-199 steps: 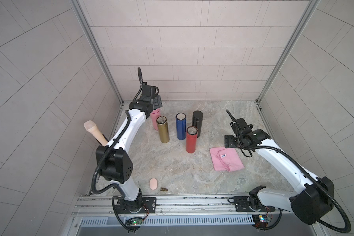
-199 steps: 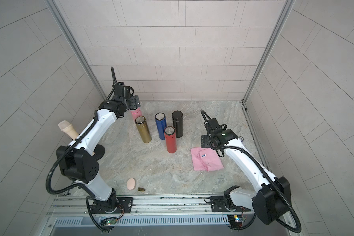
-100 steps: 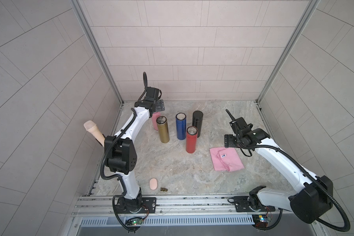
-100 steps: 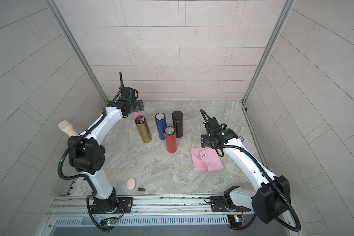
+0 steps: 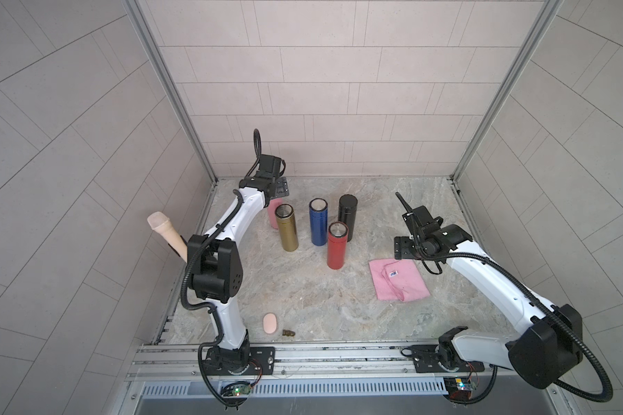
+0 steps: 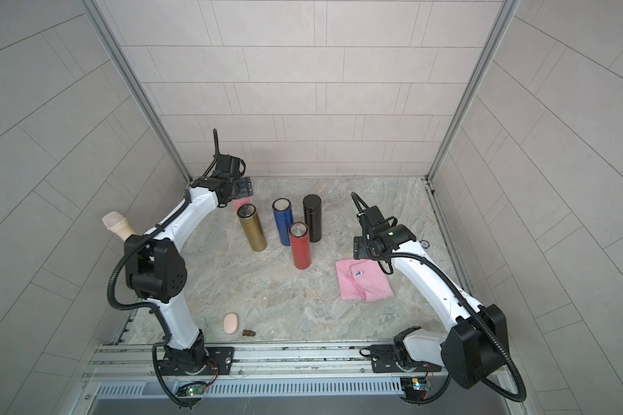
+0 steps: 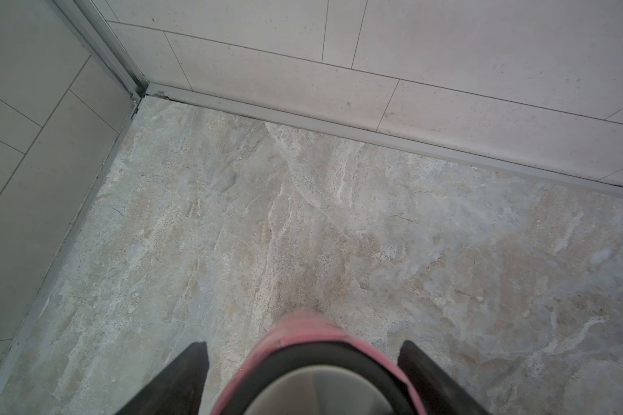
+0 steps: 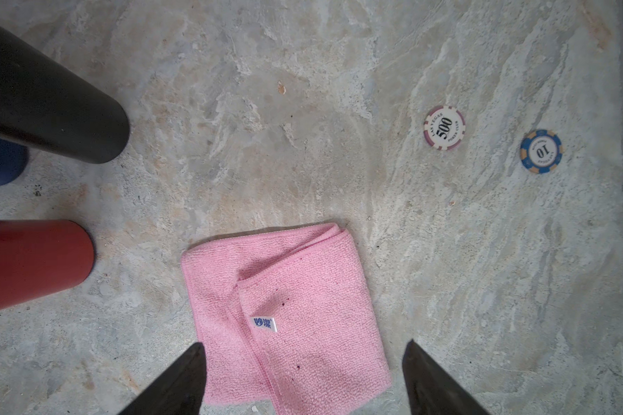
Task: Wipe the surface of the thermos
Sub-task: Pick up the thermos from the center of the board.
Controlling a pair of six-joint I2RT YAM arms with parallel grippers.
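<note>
Your left claw [image 7: 303, 344] is spread, straddling the top of the upright pink thermos [image 7: 297, 328]: it stands directly beneath, long axis vertical, a gap visible beside it, so nothing is gripped yet. Your right claw [image 8: 303, 345], also spread and empty, hangs just above the pink cloth [image 8: 285, 298], well apart from that thermos; the left is nearer.

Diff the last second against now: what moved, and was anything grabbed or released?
The left arm raised its elbow and swung it inward. The left gripper stayed above the pink thermos, with its open jaws on either side of it. Nothing was gripped or released. Unchanged: the right gripper, open near the pink cloth, and the gold thermos, blue thermos, red thermos and black thermos.
</note>
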